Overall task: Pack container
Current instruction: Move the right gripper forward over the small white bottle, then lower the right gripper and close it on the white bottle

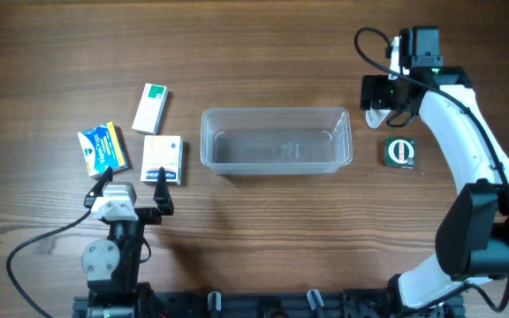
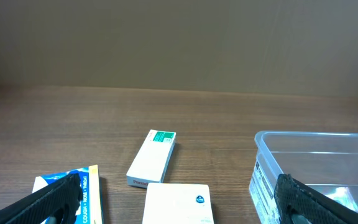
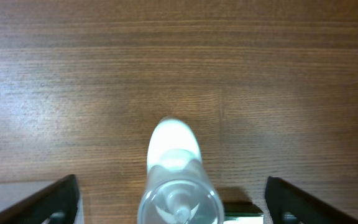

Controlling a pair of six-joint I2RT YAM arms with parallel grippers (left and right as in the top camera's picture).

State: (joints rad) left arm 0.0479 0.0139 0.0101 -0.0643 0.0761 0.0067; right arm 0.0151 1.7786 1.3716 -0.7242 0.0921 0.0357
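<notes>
Straddling the small clear plastic bottle, our right jaws stand wide open, gripping nothing yet; we should centre on it, then close squarely. Our left jaws gape empty. The clear rectangular plastic container sits empty mid-bench, near the bottle.

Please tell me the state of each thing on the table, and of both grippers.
Clear rectangular plastic container: upright, lidless, empty.
White-and-green cardboard box: lying flat.
Blue-and-yellow box: lying flat.
White flat box with blue mark: lying flat.
Green-and-black square packet: lying flat.
Left gripper: open, empty.
Right gripper: open, gripping nothing.
Small clear bottle: between the Right gripper's fingers, not clamped.
</notes>
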